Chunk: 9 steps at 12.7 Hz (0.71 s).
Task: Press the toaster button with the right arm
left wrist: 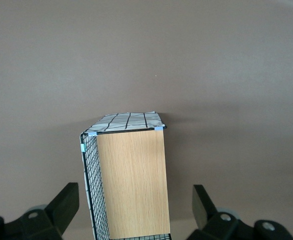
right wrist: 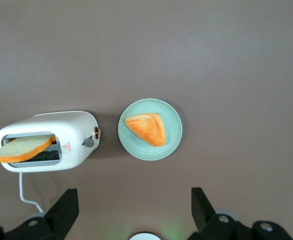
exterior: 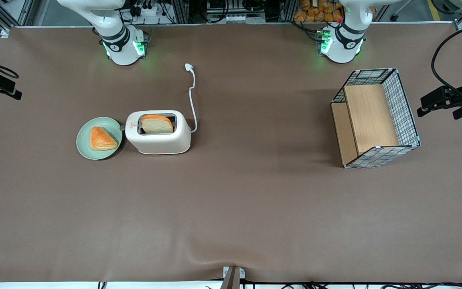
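Brown table (exterior: 231,208) (gripper (right wrist: 135,210) high above, fingers (right wrist: 66,202) spread)

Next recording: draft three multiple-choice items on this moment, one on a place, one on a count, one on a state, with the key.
1. Where is the toaster button?
A. on the toaster end facing the green plate
B. on the cord end
C. on the table

2. How many bread pieces are visible?
A. one
B. two
C. three

3. How are the gripper jaws?
A. shut on the button
B. shut on bread
C. open, above the table

Key: 1 A, the knob faces the plate. 2 B, one slice in the slot, one piece on the plate. 3 C, fingers spread, holding nothing.
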### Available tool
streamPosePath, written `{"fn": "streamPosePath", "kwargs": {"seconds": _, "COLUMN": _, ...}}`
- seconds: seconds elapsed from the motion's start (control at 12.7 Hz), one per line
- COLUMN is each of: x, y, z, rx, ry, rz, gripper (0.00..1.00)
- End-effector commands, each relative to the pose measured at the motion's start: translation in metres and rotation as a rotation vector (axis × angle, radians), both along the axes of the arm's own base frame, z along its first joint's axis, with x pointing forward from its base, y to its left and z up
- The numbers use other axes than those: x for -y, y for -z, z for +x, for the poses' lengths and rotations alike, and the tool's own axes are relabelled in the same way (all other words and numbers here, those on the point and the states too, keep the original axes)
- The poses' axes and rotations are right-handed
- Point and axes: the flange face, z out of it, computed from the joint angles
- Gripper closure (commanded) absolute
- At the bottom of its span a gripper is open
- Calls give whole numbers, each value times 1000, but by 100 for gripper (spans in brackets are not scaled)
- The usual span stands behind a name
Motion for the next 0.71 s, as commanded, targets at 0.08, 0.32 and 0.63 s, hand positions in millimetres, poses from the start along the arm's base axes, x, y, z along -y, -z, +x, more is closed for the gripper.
{"fn": "streamPosePath", "kwargs": {"seconds": 0.08, "x": -3, "y": -5, "z": -3, "rx": 1, "ry": 9, "rz": 0, "gripper": 0}}
{"fn": "streamPosePath", "kwargs": {"seconds": 0.32, "x": -2, "y": -3, "z": -2, "rx": -4, "ry": 2, "rz": 4, "gripper": 0}}
{"fn": "streamPosePath", "kwargs": {"seconds": 0.63, "x": -10, "y": 6, "z": -5, "rx": -65, "ry": -47, "rz": 32, "gripper": 0}}
